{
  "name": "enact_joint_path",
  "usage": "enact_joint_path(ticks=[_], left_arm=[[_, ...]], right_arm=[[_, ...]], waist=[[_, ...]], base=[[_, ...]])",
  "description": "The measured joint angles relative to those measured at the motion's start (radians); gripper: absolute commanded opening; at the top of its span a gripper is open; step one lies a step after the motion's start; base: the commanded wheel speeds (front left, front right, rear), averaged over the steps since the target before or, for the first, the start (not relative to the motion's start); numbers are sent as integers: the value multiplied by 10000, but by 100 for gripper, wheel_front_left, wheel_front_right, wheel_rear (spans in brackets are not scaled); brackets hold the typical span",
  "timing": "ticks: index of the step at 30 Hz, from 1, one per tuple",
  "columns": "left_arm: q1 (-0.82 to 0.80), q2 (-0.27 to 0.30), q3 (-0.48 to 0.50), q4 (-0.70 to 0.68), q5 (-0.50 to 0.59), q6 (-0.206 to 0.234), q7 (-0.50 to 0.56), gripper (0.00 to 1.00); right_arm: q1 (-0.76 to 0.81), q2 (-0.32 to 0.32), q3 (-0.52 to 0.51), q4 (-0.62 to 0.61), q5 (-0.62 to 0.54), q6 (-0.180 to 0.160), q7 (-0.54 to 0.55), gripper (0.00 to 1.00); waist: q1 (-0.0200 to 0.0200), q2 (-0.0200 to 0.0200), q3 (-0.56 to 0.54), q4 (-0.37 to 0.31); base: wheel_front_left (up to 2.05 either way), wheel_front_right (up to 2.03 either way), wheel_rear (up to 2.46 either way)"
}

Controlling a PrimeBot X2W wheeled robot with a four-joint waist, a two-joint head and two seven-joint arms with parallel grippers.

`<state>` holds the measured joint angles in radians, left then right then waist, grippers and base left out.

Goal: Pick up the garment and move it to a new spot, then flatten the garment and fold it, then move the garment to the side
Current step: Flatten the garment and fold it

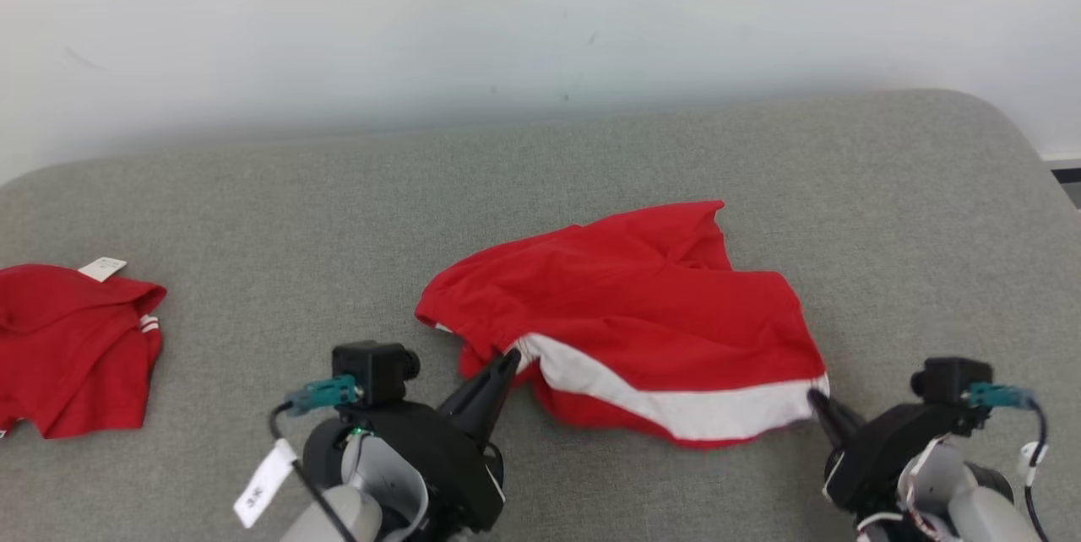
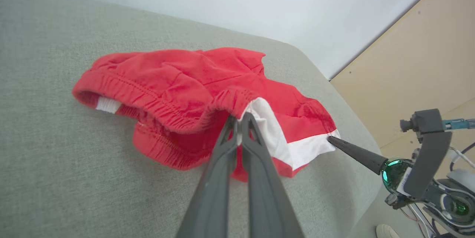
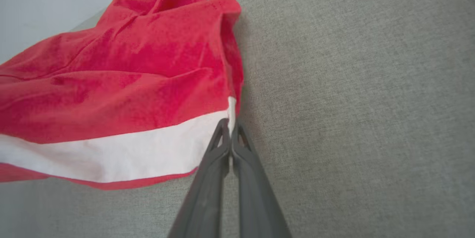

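Nearest, at lower left in the head view, a white label [image 1: 264, 483] hanging from the cable beside the left wrist. Just above it, the left gripper [image 1: 512, 355], with both dark fingers pressed together and clamped on the gathered waistband of the red shorts [image 1: 642, 306], exactly where the white side stripe [image 1: 676, 407] begins. At lower right, the right gripper [image 1: 814, 396], fingers likewise closed tight, pinching the hem corner at the other end of the same stripe. Between the two grippers, the near edge of the shorts, drawn out along the stripe; in the left wrist view, waistband a little raised at the pinch and open toward the camera, elastic gathers well visible. Behind this edge, the rest of the shorts, rumpled and lying on the grey padded surface [image 1: 591, 170], somewhat right of its middle. Well apart at the far left, on the same surface, a second red garment [image 1: 72, 348], crumpled, with a white tag [image 1: 102, 268] on its top edge. Farther back, the rounded rear edge of the surface, then a pale wall [image 1: 540, 18]. In the left wrist view, beyond the rounded corner, a beige panel [image 2: 426, 56].
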<state>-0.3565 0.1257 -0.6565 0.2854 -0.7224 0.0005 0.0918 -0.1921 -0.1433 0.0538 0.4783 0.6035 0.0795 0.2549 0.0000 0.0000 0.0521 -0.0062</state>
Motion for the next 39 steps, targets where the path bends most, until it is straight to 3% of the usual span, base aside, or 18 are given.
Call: enact_joint_path(ticks=[7,12,13,17,22,26,30,32,34,39], left_arm=[[4,58,961,-1950,-802,-244,-545,0],[38,336,1567,-4443,-1030,-270,-966,0],[39,466,1672,-5292,-1051,-261,-963,0],[-4,571,1655,-5933,-1104,15,-466,0],[-779,713,1682,-4698,-1045,424,339,0],[-2614,708,2075,-2518,-518,788,773,0],[-5412,395,2456,-894,153,798,639,0],[-6641,6,2614,-825,226,740,255,0],[-7349,-228,2612,-880,188,284,-23,0],[-6546,161,2224,-58,52,-324,-44,0]], right_arm=[[27,422,-736,-2424,1783,351,-295,0],[656,-8,-1340,-5747,2349,397,-863,0],[868,-150,-1546,-6989,2293,397,-1039,0],[753,-261,-1739,-8399,2313,395,-913,0],[-898,-226,-846,-7041,2153,-65,31,0],[-3841,196,119,-4721,1699,-514,456,0],[-7165,328,-299,-3653,1271,-811,-23,0],[-8174,148,-614,-3833,1200,-805,-395,0],[-8429,-215,-568,-4065,869,-690,-571,0],[-7341,-594,-121,-3852,491,-504,-420,0]], waist=[[0,1,99,32],[0,1,26,45],[-1,0,43,38],[-1,0,192,9],[0,0,620,-82],[2,2,1090,-226],[4,2,1585,-412],[3,2,1800,-476],[2,1,1967,-499],[2,2,2076,-364]], base=[[0,0,0],[0,0,0],[0,0,0],[0,0,0],[0,0,0],[0,0,0],[0,0,0],[0,0,0],[0,0,0],[0,0,0]])
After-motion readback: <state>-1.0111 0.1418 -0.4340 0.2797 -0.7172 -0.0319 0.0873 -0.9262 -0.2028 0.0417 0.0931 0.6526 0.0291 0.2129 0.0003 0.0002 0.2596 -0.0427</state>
